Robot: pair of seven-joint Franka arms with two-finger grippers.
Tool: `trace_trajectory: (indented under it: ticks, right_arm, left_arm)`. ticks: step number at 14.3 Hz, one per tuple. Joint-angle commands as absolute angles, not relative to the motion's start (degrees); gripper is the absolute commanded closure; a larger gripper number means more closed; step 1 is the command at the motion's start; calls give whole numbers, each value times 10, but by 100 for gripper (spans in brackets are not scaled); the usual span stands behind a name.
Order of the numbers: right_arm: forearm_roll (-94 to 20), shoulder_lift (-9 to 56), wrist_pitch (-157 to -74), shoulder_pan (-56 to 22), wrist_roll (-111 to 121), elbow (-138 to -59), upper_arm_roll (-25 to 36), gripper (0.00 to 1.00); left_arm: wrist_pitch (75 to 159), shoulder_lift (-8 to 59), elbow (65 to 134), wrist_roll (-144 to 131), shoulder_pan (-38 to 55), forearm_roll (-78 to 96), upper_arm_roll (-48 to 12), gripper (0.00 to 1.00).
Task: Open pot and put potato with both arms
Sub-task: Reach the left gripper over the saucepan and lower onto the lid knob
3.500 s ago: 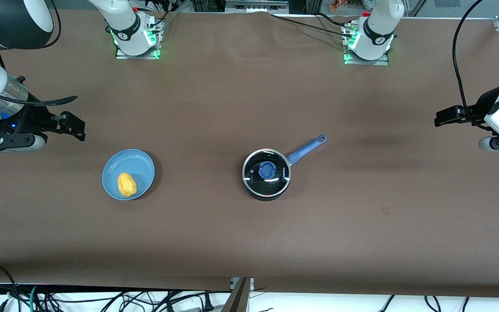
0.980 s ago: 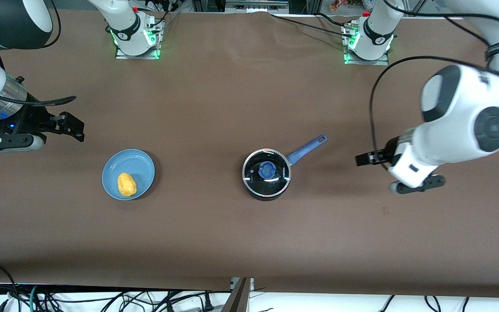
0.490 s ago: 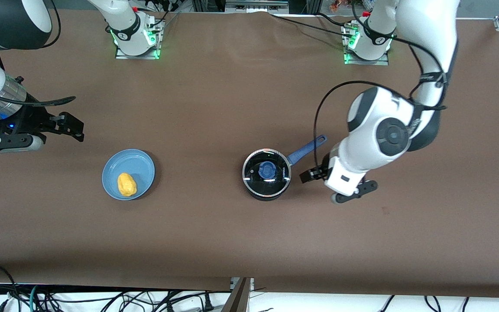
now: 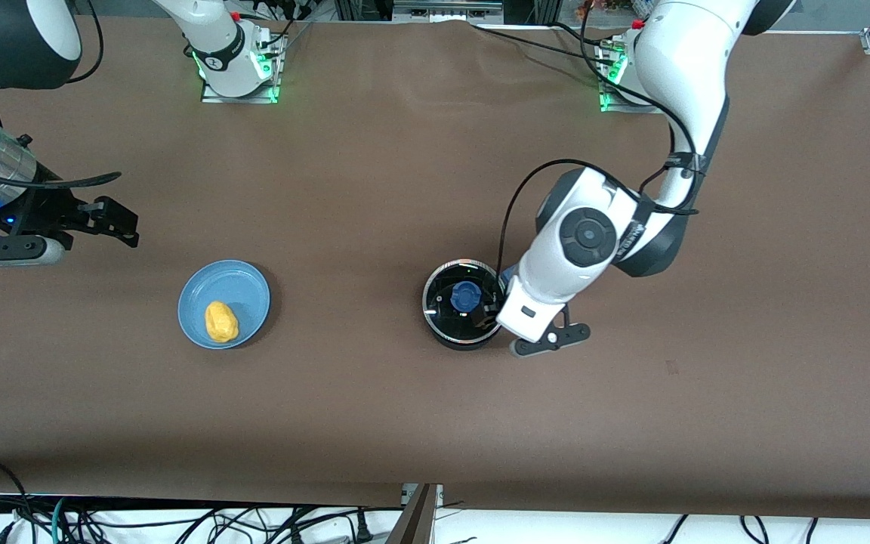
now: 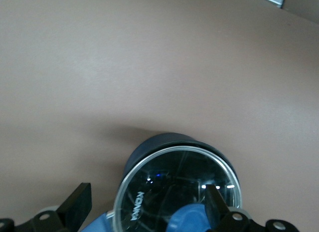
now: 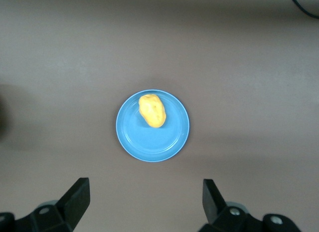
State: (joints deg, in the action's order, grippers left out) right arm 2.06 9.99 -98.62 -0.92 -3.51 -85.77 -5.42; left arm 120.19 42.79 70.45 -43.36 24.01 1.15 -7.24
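Yellow potato (image 4: 221, 322), one; one pot (image 4: 464, 304)

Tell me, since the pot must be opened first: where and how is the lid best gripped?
Probably by the blue knob at the middle of the glass lid, from straight above. It stands proud of the flat lid, which lies level on the pot. The left gripper is open over it.

Potato (image 4: 221, 322) on plate (image 4: 248, 283), toward right arm's end from pot (image 4: 464, 304).
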Motion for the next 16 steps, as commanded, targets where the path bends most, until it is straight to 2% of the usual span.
trace_trajectory:
  ticks: [1, 13, 15, 16]
  right_arm:
    - [15, 100, -975, -7, -33, -851, -54, 0]
    - [17, 101, -979, -11, -34, -847, -57, 0]
    - [23, 119, -983, -9, -32, -849, -56, 0]
    - [32, 148, -984, -11, -32, -848, -56, 0]
  left_arm:
    - [1194, 457, 662, -426, 273, -54, -71, 0]
    - [1195, 471, 684, -323, 305, -84, -77, 0]
    - [1195, 474, 683, -323, 308, -86, -77, 0]
    - [1207, 474, 684, -323, 309, -87, -77, 0]
